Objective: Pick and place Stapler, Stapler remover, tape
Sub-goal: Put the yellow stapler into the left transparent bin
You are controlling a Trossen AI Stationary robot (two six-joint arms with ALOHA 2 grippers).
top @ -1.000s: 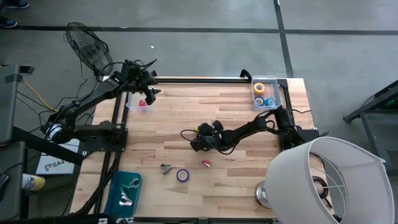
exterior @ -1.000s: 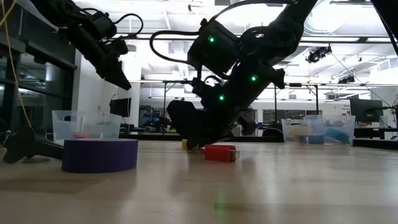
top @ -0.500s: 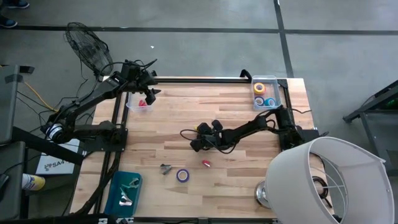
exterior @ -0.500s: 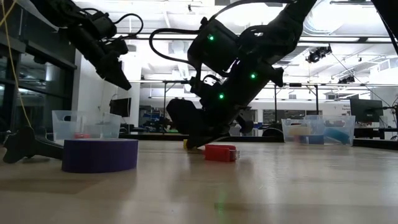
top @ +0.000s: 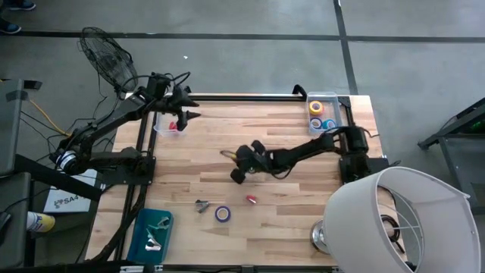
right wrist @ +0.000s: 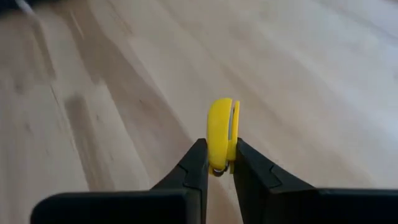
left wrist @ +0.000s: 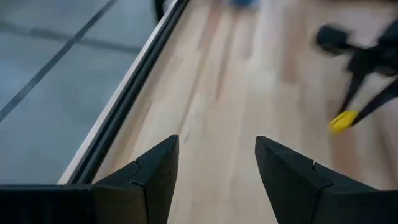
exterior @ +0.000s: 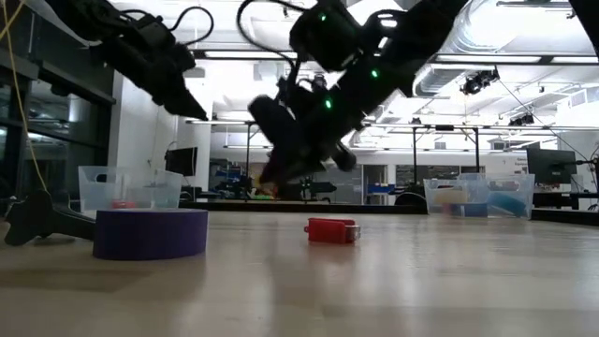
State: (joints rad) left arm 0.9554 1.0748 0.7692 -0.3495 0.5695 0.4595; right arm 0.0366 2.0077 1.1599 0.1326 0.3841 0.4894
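A small yellow stapler [right wrist: 221, 134] hangs above the middle of the wooden table, with my right gripper [top: 232, 157] shut on it; it also shows far off in the left wrist view [left wrist: 343, 120]. My left gripper [top: 191, 115] stands open in the air by the clear bin [top: 168, 126] at the far left, nothing between its fingers [left wrist: 155, 171]. A red stapler [exterior: 331, 230], a purple tape roll [exterior: 150, 232] and a dark staple remover [top: 201, 205] lie flat on the table nearer the front. My right gripper pinches the yellow stapler by one end [right wrist: 219, 163] between its two fingertips. The fingers slant down toward the table's left side, and the stapler's other end sticks out past them. The stapler is lifted clear of the table.
A clear bin [top: 324, 114] with yellow and blue tape rolls stands at the far right corner. A teal tray [top: 151, 231] sits on the table at the near left corner. A large white lampshade [top: 394, 220] covers the near right corner. Bare wood lies between the two arms.
My right gripper has shut on the yellow stapler and risen, lifting it off the table and carrying it a little toward the left side while its wrist turned. My left gripper has turned slightly in place.
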